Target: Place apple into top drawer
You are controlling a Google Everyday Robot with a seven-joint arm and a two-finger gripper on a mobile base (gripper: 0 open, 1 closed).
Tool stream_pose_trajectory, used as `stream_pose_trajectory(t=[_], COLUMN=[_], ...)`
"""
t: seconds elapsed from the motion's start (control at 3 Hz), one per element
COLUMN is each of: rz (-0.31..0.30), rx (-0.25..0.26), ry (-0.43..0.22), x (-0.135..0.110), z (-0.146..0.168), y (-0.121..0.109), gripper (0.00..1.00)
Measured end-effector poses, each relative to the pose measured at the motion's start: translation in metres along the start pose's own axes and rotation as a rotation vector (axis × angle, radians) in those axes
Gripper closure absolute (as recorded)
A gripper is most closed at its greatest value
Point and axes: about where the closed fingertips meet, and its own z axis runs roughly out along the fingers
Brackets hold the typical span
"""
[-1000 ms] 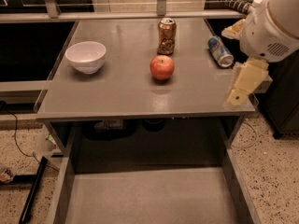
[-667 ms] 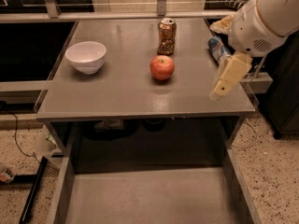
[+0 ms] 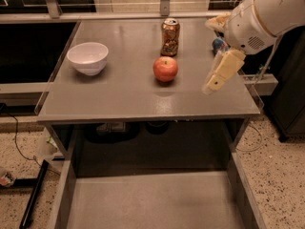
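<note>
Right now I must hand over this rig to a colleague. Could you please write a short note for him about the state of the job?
The hand hangs above the right side of the table, to the right of the apple and apart from it.
The apple sits near the middle of the table, in front of the soda can; the white bowl is to its left.
The top drawer stands pulled open below the table's front edge; the part in view holds nothing.
Done: drawer open.
Left: grasp the apple, bring it over the front edge, set it in the drawer.
</note>
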Motion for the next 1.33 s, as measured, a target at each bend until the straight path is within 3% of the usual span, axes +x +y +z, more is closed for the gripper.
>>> stream_pose_trajectory(t=[0.33,1.0,1.33], rz=[-0.003,0.124,0.165], rx=[-0.02,-0.048,-0.067], ry=[-0.035,-0.054,-0.067], x=[-0.002,0.022,0.025], z=[0.034,0.114,0.133], y=[-0.016,-0.05,-0.057], gripper=[0.0,0.0,0.0])
